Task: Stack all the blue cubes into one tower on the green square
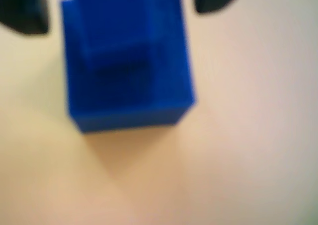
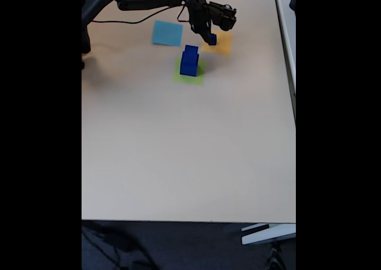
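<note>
A tower of two blue cubes (image 2: 189,61) stands on the green square (image 2: 198,78), a smaller cube on a larger one. The blurred wrist view looks down on a third blue cube. My gripper (image 1: 121,6) is partly open, its two dark fingertips (image 1: 25,11) apart at the top corners with that cube between them. In the fixed view the gripper (image 2: 199,33) hangs just behind and above the tower. This third small blue cube (image 2: 212,39) sits on the orange-yellow square (image 2: 221,46) between the gripper's fingertips.
A flat light-blue square (image 2: 167,33) lies left of the gripper. The arm and its cable reach in from the upper left. The beige table (image 2: 190,151) stretches toward the front edge, and a white surface borders it on the right.
</note>
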Controlling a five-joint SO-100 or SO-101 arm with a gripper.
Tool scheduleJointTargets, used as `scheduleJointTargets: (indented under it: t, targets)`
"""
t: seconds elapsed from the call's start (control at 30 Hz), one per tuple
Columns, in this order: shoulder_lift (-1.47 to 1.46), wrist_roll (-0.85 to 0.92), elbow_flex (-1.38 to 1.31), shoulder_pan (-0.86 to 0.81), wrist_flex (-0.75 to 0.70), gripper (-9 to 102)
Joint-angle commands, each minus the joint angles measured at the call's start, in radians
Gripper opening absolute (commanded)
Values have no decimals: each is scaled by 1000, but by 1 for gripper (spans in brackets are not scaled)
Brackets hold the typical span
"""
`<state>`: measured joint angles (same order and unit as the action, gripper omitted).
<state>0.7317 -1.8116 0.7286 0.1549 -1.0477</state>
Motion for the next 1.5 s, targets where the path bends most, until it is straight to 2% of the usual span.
scheduleJointTargets:
  t: [0.0,1.47]
  targets:
    - [97,15,-8,-12,25,14]
    - [160,49,-17,-35,17,14]
